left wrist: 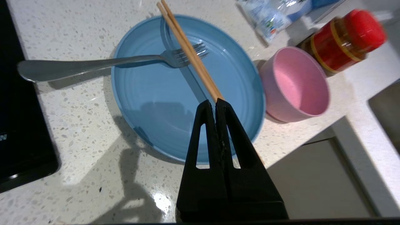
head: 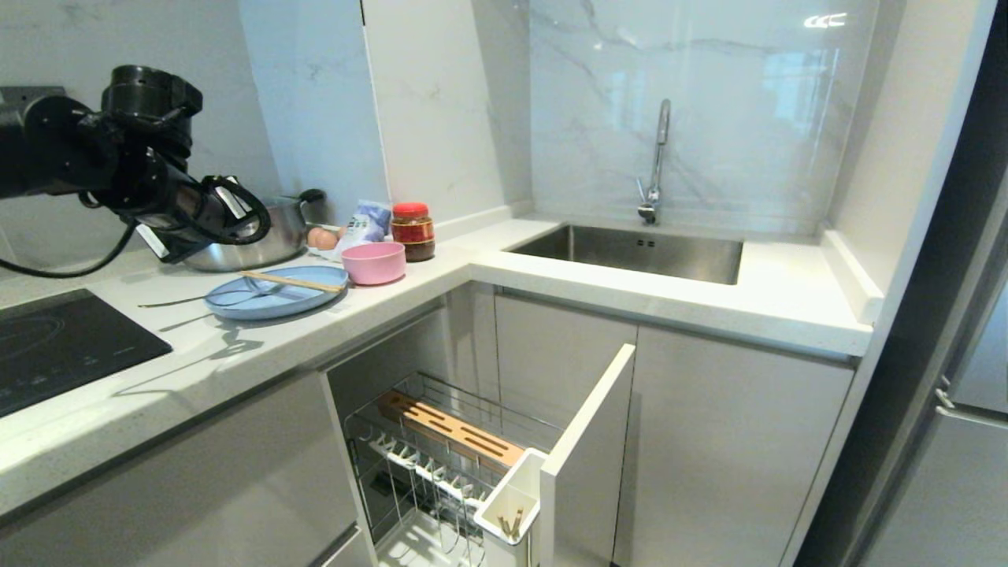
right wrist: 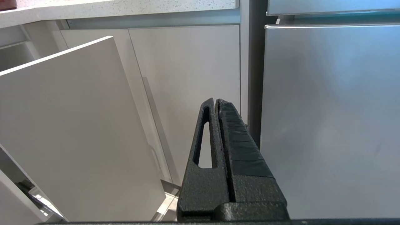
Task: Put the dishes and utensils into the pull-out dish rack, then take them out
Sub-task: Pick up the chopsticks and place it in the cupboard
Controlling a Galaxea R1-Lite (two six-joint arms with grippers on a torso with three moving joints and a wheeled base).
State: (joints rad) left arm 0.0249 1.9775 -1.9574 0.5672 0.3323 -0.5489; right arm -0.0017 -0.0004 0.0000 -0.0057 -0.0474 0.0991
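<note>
Chopsticks of light wood (left wrist: 190, 53) lie slantwise across the round, flat, light blue plate (left wrist: 150, 103) directly beneath the left gripper (left wrist: 215, 101), whose black fingers are pressed together with nothing between them. It hangs above the plate's near rim, its tips over the near end of the sticks; I cannot tell whether it touches them. Just beyond the tips, the slim silver fork (left wrist: 93, 64) rests with its tines on the plate under the sticks and its handle out over the speckled white counter (left wrist: 78, 131). Beside the plate, to one side of the gripper, stands the small pink bowl (left wrist: 295, 86).

Lower down, the pull-out chrome wire dish rack (head: 441, 465) stands open, and its white utensil cup (head: 508, 504) seems to hold some sticks already. Loading looks barely begun: plate, bowl, fork and chopsticks are all still to be moved, and unloading follows.

Behind the bowl are a red-lidded jar (left wrist: 343, 40) and a plastic packet (left wrist: 268, 15); a steel pot (head: 252, 236) sits past the plate, a black hob (head: 63, 346) on the other side. The right gripper (right wrist: 217, 103) hangs closed by the cabinet fronts.
</note>
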